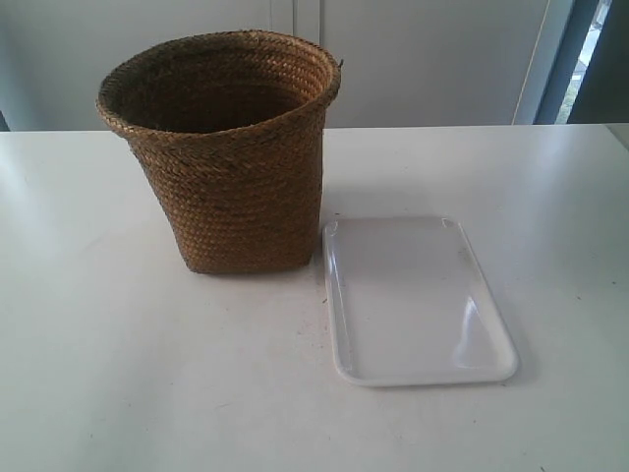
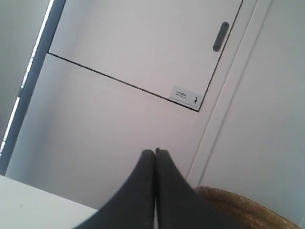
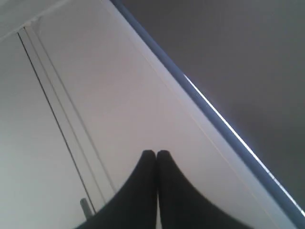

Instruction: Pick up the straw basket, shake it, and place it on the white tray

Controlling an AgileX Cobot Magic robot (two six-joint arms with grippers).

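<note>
The straw basket [image 1: 231,167] stood upright on the white table [image 1: 118,344], its open mouth facing up. The white tray [image 1: 418,300] lay flat just beside the basket's base, at the exterior view's right, and nothing was on it. No arm showed in the exterior view. The left gripper [image 2: 155,151] had its jaws pressed together with nothing between them, and it pointed toward a pale cabinet door [image 2: 143,43]; a part of the basket's rim appeared near it. The right gripper [image 3: 156,152] was clenched too and held nothing.
</note>
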